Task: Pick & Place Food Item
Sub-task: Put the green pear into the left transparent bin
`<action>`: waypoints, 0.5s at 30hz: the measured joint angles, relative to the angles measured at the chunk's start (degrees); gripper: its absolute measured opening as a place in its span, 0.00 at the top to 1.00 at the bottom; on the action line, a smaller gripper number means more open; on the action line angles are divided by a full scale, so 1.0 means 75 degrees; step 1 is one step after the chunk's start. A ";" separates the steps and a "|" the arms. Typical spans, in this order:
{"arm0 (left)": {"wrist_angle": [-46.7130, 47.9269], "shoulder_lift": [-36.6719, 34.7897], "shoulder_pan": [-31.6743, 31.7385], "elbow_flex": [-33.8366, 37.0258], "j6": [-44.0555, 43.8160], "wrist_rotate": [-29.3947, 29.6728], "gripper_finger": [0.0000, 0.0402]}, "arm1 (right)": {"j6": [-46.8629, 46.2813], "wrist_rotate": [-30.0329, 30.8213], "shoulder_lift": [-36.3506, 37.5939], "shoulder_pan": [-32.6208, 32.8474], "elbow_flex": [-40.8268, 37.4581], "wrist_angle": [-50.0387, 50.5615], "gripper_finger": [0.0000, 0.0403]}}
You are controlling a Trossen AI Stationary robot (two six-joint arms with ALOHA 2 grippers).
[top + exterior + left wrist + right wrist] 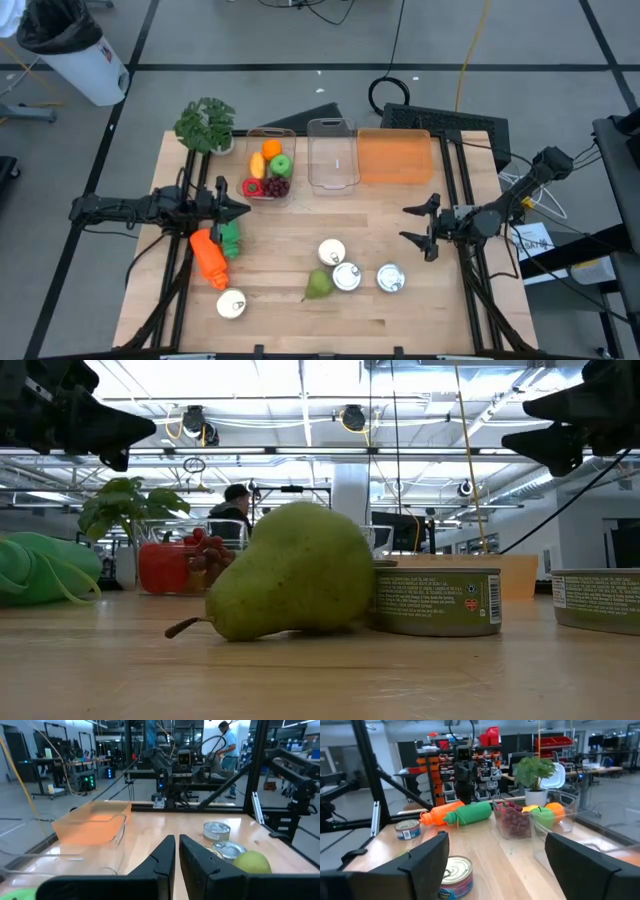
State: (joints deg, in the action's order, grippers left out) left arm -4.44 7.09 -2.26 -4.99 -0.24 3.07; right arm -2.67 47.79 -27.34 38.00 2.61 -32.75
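Observation:
A green pear [318, 285] lies on its side on the wooden table near the front edge, its stem toward the near left [290, 575]. A clear tub [270, 175] at the back holds an orange, a green apple, a yellow fruit, grapes and a red fruit. My left gripper [240, 210] hovers shut at the table's left, pointing level toward the right [176, 840]. My right gripper [420, 228] hovers open at the right, pointing level toward the left [495, 845]. Neither gripper holds anything, and both stand well above the pear.
Three tins [346, 276] stand beside the pear, with another tin [231, 304] at the near left. An orange bottle [209, 258] and a green one [230, 238] lie below my left gripper. At the back are an empty clear tub [332, 155], an orange tub [395, 157] and a potted plant [207, 125].

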 joint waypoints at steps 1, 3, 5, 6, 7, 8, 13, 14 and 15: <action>-0.0038 0.0001 -0.0001 0.0000 0.0001 0.0000 0.91 | 0.0082 0.0000 0.0050 0.0049 0.0000 0.0000 0.25; -0.0083 0.0000 0.0000 0.0000 0.0005 0.0000 0.91 | 0.0166 -0.0003 0.0143 0.0162 0.0000 0.0031 0.29; -0.0113 0.0003 0.0000 0.0000 0.0010 0.0000 0.91 | 0.0171 -0.0003 0.0222 0.0288 0.0000 0.0216 0.32; -0.0163 0.0003 -0.0003 0.0000 0.0010 0.0000 0.91 | 0.0153 0.0009 0.0250 0.0347 -0.0003 0.0369 0.35; -0.0225 0.0003 -0.0003 0.0000 0.0010 0.0000 0.91 | 0.0123 0.0033 0.0283 0.0394 -0.0006 0.0514 0.37; -0.0279 0.0001 -0.0001 0.0000 -0.0008 0.0000 0.91 | 0.0096 0.0046 0.0321 0.0416 -0.0006 0.0660 0.39; -0.0685 0.0000 -0.0003 0.0003 -0.0517 -0.0003 0.91 | 0.0077 0.0454 0.0569 0.0449 -0.0008 0.1275 0.50; -0.0766 0.0001 -0.0001 0.0003 -0.0595 -0.0003 0.91 | 0.0073 0.0456 0.0625 0.0447 -0.0009 0.1375 0.52; -0.0859 0.0003 0.0000 0.0003 -0.0669 -0.0006 0.91 | 0.0054 0.0449 0.0679 0.0449 -0.0009 0.1472 0.55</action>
State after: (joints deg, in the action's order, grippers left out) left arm -10.89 7.11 -2.26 -4.98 -5.25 3.03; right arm -2.27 51.16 -22.25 41.36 2.55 -21.71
